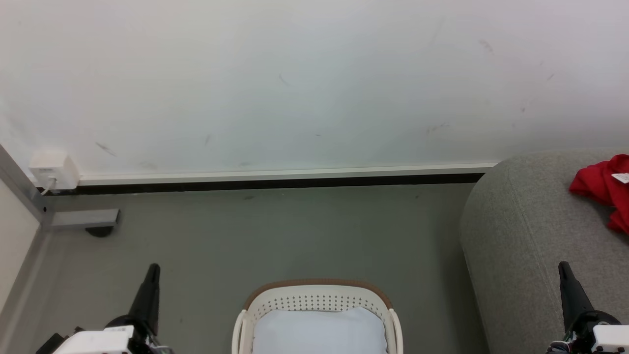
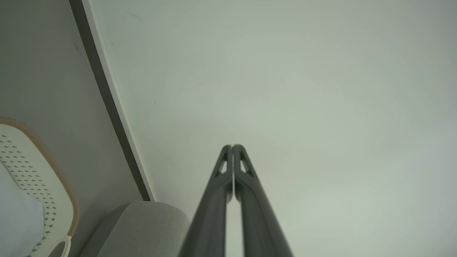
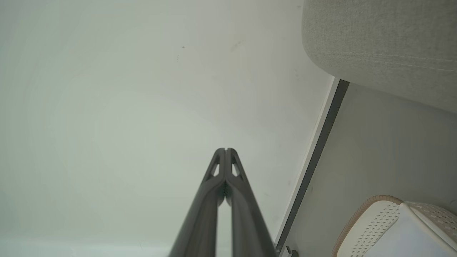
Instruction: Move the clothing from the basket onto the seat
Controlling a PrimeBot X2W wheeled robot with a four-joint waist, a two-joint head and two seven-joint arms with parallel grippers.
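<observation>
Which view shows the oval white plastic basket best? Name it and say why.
The head view: the oval white plastic basket with the brown rim sits centred, its holed back wall and both sides visible. The left wrist view catches one curved edge; the right wrist view, one corner.

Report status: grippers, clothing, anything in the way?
Left gripper shut, empty. Right gripper shut, empty. Red clothing on seat; pale pad showing in basket. No obstruction seen.
</observation>
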